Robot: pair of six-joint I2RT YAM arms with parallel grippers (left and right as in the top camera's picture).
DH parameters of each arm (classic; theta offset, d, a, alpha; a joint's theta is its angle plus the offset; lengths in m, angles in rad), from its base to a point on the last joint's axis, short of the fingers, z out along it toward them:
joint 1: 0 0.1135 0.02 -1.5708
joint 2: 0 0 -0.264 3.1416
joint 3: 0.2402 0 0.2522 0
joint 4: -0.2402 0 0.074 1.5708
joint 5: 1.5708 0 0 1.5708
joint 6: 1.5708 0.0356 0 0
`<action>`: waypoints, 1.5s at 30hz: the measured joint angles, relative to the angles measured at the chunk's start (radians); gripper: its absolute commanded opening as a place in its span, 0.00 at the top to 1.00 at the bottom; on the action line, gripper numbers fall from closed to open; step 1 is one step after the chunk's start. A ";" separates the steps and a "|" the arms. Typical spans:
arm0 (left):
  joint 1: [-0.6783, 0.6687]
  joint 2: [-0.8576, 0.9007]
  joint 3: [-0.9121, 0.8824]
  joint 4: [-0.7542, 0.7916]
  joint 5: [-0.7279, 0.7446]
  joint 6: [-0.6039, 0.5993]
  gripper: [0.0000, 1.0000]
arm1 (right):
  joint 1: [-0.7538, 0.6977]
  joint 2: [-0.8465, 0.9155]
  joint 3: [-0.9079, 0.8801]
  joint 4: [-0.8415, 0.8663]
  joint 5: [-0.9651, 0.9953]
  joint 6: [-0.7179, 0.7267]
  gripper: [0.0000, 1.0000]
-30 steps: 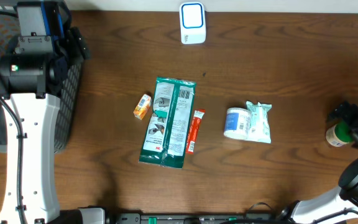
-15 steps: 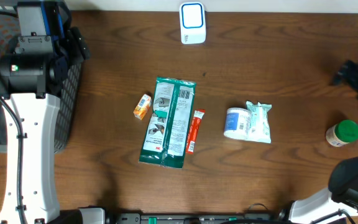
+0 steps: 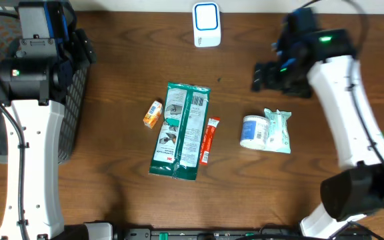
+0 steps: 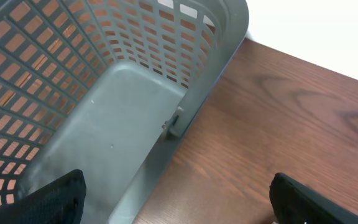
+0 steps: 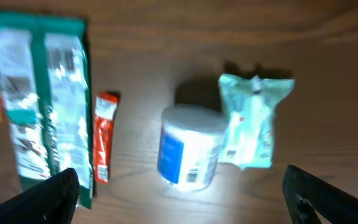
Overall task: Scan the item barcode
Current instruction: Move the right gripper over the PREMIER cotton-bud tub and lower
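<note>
- Six items lay loose on the brown table, none of them held.
- Near the middle was a long green packet. A red stick sachet lay just beside its right edge and a small orange box lay near its left.
- Right of those, a white tub with a blue label lay on its side, with a pale green pouch against its right side.
- A white barcode scanner stood at the far edge of the table, well apart from every item.
- The right gripper hung above the tub and pouch with its jaws spread wide and nothing between them. Its blurred wrist view looked down on the tub, where a barcode showed on the label.
- The left gripper was also wide apart and empty, poised at the grey mesh basket at the table's left end.
</note>
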 measured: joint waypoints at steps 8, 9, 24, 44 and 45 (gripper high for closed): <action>0.000 0.000 0.000 0.000 0.000 0.000 0.10 | 0.095 0.034 -0.223 0.168 0.055 0.063 0.01; 0.000 0.000 0.000 0.000 0.000 0.000 0.10 | 0.094 0.034 -0.252 0.185 0.055 0.066 0.01; 0.000 0.000 0.000 0.000 0.000 0.000 0.10 | 0.082 0.034 -0.487 0.406 0.077 0.145 0.01; 0.000 0.000 0.000 0.000 0.000 0.000 0.10 | 0.077 0.034 -0.574 0.551 0.043 0.181 0.14; 0.000 0.000 0.000 0.000 0.000 0.000 0.10 | 0.077 0.034 -0.568 0.545 0.042 0.181 0.14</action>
